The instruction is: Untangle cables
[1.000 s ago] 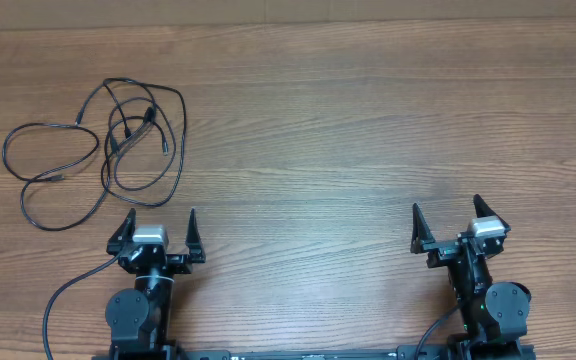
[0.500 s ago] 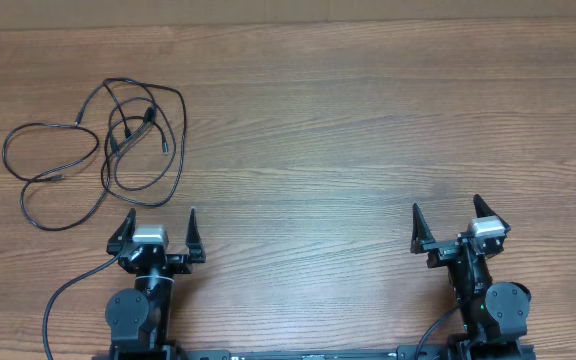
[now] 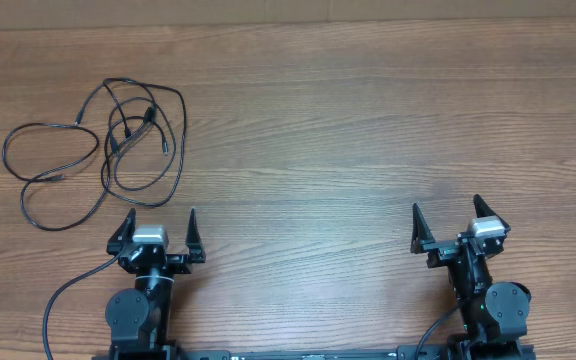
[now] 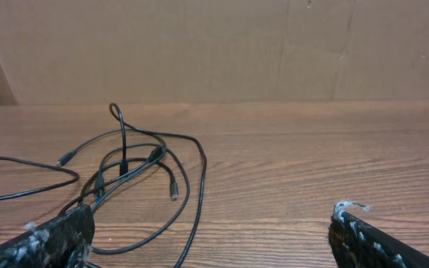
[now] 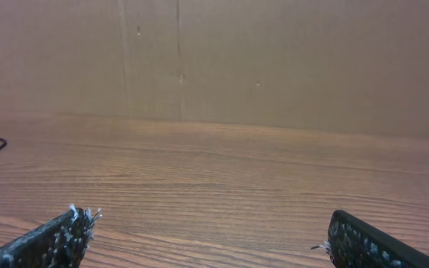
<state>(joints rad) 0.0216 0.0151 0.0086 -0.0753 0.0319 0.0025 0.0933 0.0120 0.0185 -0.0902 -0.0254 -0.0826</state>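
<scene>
Cables (image 3: 118, 135) were found on the wooden table (image 3: 348, 120), in the far-left part of the overhead view. They were bunched in several overlapping loops. One wide loop was spread out to the left. The tighter crossings were packed on the right side of the bunch, and small plug ends were noted inside them. Most cords were laid flat on the wood. One bend was seen raised in a small arch in the left wrist view. How many separate cords were in the bunch could not be told.

The left gripper (image 3: 160, 212) was parked at the near edge of the table, near the closest loop but apart from it. Its fingers were spread wide and nothing was held between them. In the left wrist view the tangle was seen ahead and left of the gap. White fuzz was noted on the fingertips (image 4: 65, 227).

The right gripper (image 3: 446, 203) was parked at the near edge on the right side, well apart from the cables. Its fingers were likewise spread wide and empty. In the right wrist view only bare wood was seen ahead, with a short sliver of cord at the far-left edge. A cardboard wall (image 4: 237, 52) was seen behind the table. A thicker black lead (image 3: 63, 300) was seen curving from the left arm's base.
</scene>
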